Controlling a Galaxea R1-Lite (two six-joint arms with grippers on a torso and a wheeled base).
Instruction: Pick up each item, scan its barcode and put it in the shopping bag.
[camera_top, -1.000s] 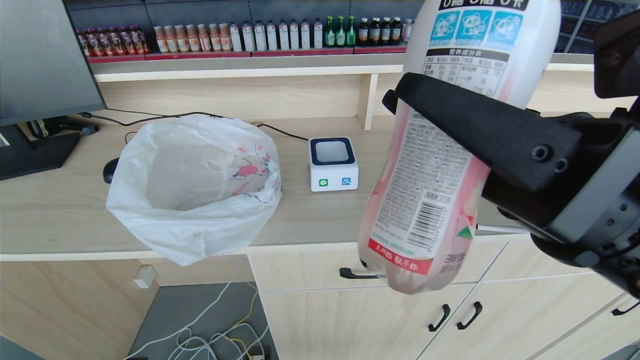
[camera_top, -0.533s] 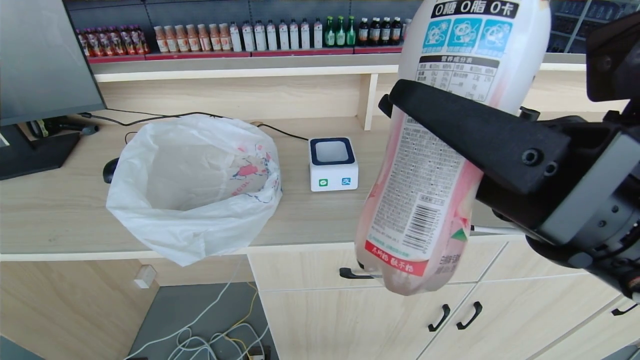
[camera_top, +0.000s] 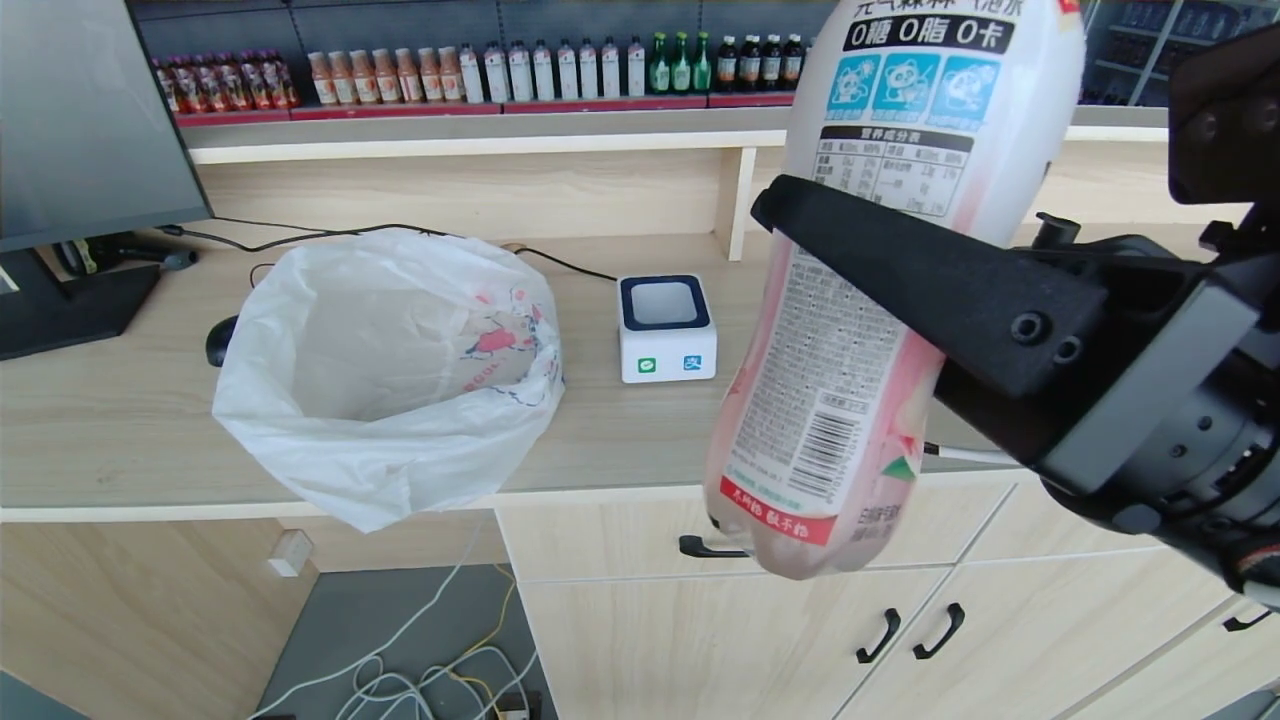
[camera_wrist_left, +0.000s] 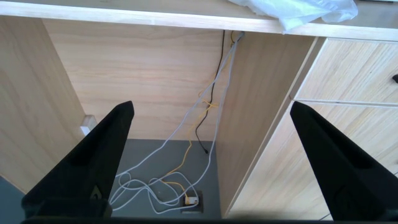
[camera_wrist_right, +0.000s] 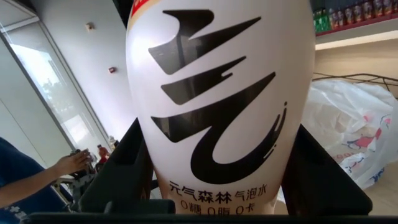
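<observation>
1. Pinching a tall plastic bottle (camera_top: 850, 330) at its waist between the flat black jaws of the right gripper (camera_wrist_right: 217, 183), one jaw pressing on each side.
2. Holding the bottle in the air at a slight tilt, out in front of the counter (camera_top: 120, 430) edge, to the right of the scanner (camera_top: 667, 328) and well apart from it.
3. Showing a smooth, curvy bottle body with a glossy white and pale pink label, its barcode (camera_top: 815, 455) sitting near the lower end and facing the head camera.
4. Holding the left gripper (camera_wrist_left: 214, 174) above counter height in front of the counter, jaws spread wide and gripping nothing.
5. Leaving the shopping bag (camera_top: 390, 370) sitting on the counter left of the scanner: thin, crinkled white plastic, mouth gaping open, front sagging over the counter edge.
6. Leaving the scanner standing near the bag: a small white cube with rounded corners and a dark-rimmed window on top.
7. Working at a pale, matt wood-grain counter with matching cabinet doors and curved black handles (camera_top: 880, 635) below.
8. Taking in a dark monitor (camera_top: 90, 110) at the far left, a black mouse (camera_top: 220, 340) behind the bag, loose cables (camera_top: 420, 680) on the grey floor, and a back shelf (camera_top: 500, 108) lined with drink bottles.
</observation>
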